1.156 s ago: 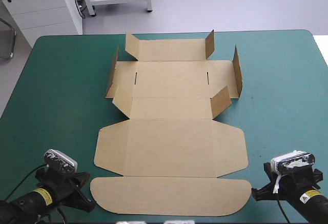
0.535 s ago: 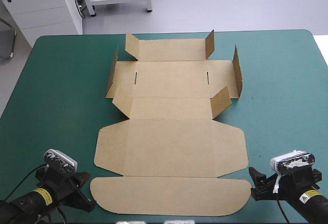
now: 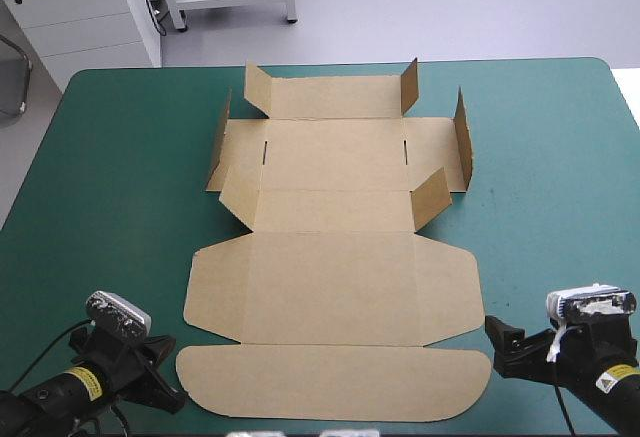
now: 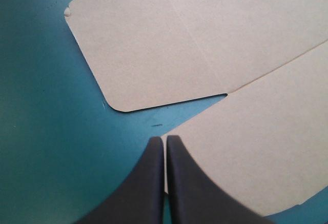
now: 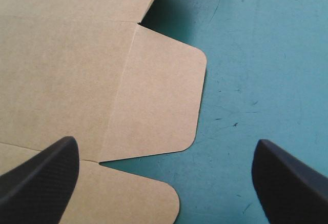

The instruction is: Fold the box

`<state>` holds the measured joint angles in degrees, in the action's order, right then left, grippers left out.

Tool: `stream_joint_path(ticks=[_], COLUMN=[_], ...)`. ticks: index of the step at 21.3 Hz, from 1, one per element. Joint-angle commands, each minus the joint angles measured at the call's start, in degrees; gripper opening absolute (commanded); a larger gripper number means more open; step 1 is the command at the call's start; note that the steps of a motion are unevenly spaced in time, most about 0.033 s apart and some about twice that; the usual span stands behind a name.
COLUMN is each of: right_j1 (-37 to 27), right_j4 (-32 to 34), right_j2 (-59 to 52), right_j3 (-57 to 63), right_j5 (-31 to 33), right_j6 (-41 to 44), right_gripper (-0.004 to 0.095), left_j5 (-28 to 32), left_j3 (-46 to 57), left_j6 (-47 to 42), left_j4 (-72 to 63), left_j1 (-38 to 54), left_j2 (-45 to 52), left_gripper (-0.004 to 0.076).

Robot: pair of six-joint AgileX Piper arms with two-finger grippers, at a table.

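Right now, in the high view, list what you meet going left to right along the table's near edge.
Left gripper, black fin-shaped jaws shut → flat brown cardboard box, its rounded near flap lying between the arms → right gripper, black jaws open.

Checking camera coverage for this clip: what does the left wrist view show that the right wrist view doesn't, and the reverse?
Left wrist view only: the left gripper, its fingers shut, tips at the edge of the near flap, with the left side flap ahead. Right wrist view only: the right gripper, its fingers wide open, and the rounded right side flap ahead of them. Both: the brown box lying flat on the teal-green cover.
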<state>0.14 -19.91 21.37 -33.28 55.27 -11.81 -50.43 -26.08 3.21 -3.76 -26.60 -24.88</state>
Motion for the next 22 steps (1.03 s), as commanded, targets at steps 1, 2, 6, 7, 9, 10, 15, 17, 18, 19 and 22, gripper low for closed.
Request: stream_joint_path(ticks=[1, 2, 6, 7, 9, 10, 15, 17, 18, 19, 22], right_j1=[0.2, 0.2, 0.2, 0.2, 0.2, 0.2, 0.2, 0.2, 0.2, 0.2, 0.2], right_j4=[-1.5, -1.7, -3.5, -3.9, -5.0, -5.1, -5.9, -6.9, -8.2, -9.0, -11.8], right_j2=[5.0, 8.6, 19.6, 22.0, 28.7, 31.1, 47.7, 53.9, 57.5, 59.5, 66.3], right_j3=[-5.5, -7.9, -14.7, -16.4, -21.6, -23.4, -37.5, -42.7, -45.3, -46.8, -52.1], right_j5=[-0.3, 1.4, 2.6, 2.6, 2.7, 2.9, 7.4, 9.8, 11.6, 12.4, 14.6], right_j6=[1.9, 1.9, 1.9, 1.4, 1.3, 1.3, 1.3, 1.3, 1.2, 0.9, -0.8], right_gripper=[0.0837, 0.0836, 0.0836, 0.0836, 0.0836, 0.0836, 0.0836, 0.0836, 0.0836, 0.0836, 0.0836], left_j5=[3.2, 3.2, 3.2, 3.2, 3.2, 3.2, 3.2, 3.2, 3.2, 3.2, 3.2], left_j3=[-1.8, -1.8, -1.8, -1.8, -1.8, -1.8, -1.8, -1.8, -1.8, -1.8, -1.8], left_j6=[-0.2, -0.2, -0.2, -0.2, -0.2, -0.2, -0.2, -0.2, -0.2, -0.2, -0.3], left_j4=[-0.9, -0.9, -0.9, -0.9, -0.9, -0.9, -0.9, -0.9, -0.9, -0.9, -0.9], left_j1=[-0.3, -0.3, -0.3, -0.3, -0.3, -0.3, -0.3, -0.3, -0.3, -0.3, -0.3], left_j2=[-0.4, -0.4, -0.4, -0.4, -0.4, -0.4, -0.4, -0.4, -0.4, -0.4, -0.4], left_gripper=[-0.0008, -0.0008, -0.0008, -0.0008, -0.0008, -0.0008, -0.0008, -0.0008, -0.0008, -0.0008, -0.0008])
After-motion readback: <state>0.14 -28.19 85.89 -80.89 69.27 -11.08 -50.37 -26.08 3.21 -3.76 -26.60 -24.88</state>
